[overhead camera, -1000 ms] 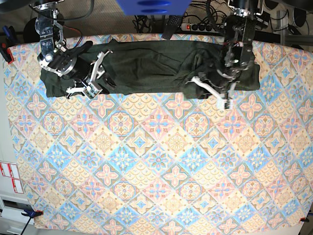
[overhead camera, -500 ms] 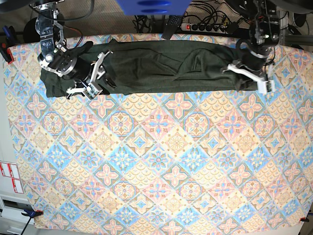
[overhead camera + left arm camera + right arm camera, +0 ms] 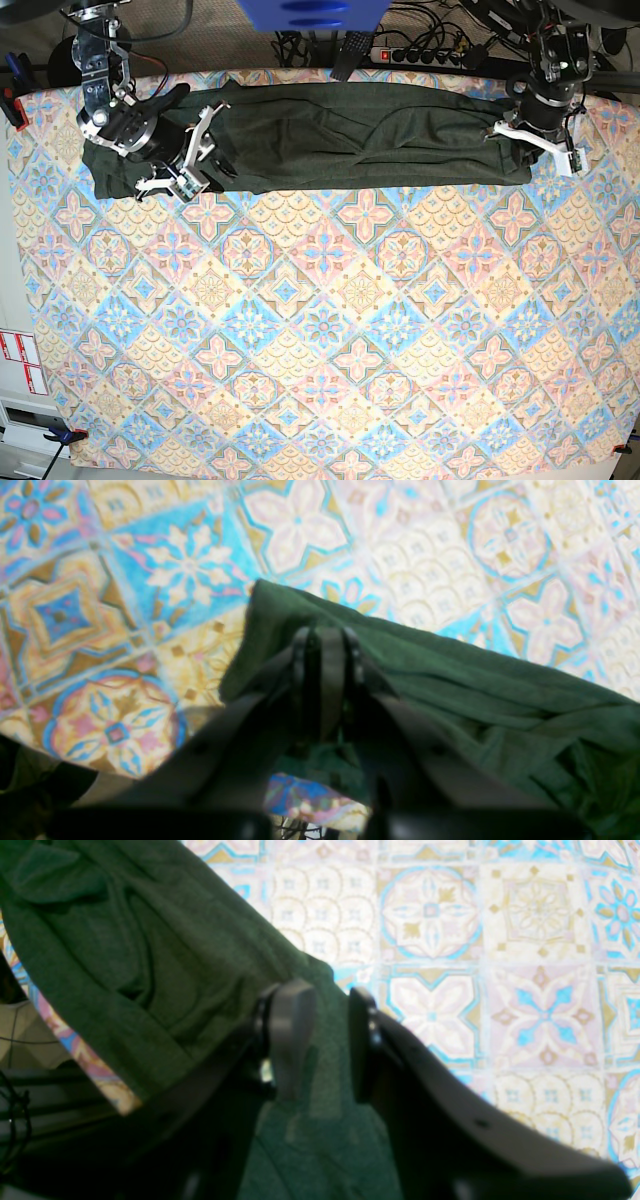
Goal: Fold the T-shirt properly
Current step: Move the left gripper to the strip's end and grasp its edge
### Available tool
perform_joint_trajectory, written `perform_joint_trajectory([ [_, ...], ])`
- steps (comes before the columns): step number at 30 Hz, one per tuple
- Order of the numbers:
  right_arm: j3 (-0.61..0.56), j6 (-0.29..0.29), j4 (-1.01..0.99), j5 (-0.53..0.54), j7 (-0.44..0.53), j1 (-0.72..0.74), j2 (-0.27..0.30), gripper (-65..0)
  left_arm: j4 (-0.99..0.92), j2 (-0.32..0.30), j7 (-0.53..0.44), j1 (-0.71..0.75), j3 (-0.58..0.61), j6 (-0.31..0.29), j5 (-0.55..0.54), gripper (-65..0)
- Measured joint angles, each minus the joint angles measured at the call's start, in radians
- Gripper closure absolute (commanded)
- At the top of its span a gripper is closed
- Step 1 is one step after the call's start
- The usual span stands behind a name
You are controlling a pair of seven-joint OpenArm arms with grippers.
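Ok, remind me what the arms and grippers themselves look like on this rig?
Both arms are black and bare-metal segments with black cables at their bases. The right gripper and left gripper have white finger frames from above; close up, the fingers are dark, with rounded grey pads. No markings or sleeves visible.

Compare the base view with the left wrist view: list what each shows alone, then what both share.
Only the base view shows the whole T-shirt stretched in a long band across the far end of the patterned tablecloth, plus the right gripper over its other end. Only the left wrist view shows the left gripper with jaws shut on a fold at the shirt's corner. Both show the shirt, the cloth and the left gripper.
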Motion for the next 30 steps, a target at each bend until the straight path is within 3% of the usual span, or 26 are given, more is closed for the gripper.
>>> perform_joint_trajectory([
  [11, 0.0, 0.0, 0.0, 0.0, 0.0, -0.003, 0.0, -15.3, 0.0, -0.026, -0.005, -0.014, -0.048, 0.012, 0.001, -18.8],
  [21, -0.002, 0.0, 0.0, 0.001, 0.0, -0.002, -0.001, -15.3, -0.003, -0.057, -0.001, 0.02, -0.055, 0.007, 0.0, -37.8],
  [26, -0.002, 0.0, 0.0, 0.0, -0.002, -0.005, 0.001, -15.3, -0.116, -0.117, 0.0, 0.024, -0.053, 0.002, -0.007, -46.4],
  [30, -0.002, 0.0, 0.0, 0.004, 0.001, -0.003, -0.002, -15.3, -0.176, -0.123, 0.0, 0.018, -0.052, -0.002, -0.007, -49.2],
])
